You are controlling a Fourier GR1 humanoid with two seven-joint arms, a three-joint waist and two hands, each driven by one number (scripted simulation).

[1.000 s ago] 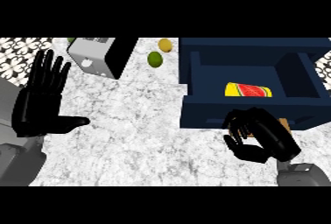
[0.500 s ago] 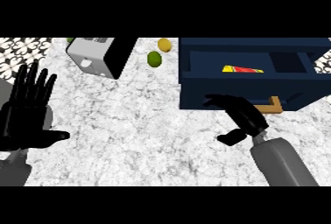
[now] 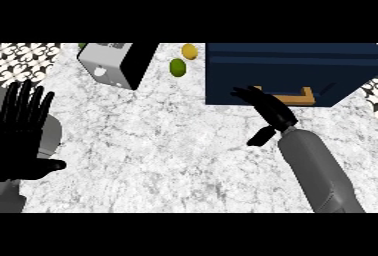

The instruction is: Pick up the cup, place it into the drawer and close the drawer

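Right hand (image 3: pixel 273 115) flat on drawer (image 3: pixel 229 89) front, fingers straight, gripping nothing.
Fingertips sit by the wooden handle (image 3: pixel 304 96); drawer looks pushed in, cup hidden, can't tell where. Left hand (image 3: pixel 26 131) released, fingers up, at the left edge over the counter (image 3: pixel 170 150).

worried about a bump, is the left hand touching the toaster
Apart. The head view shows bare counter between the left hand and the toaster.
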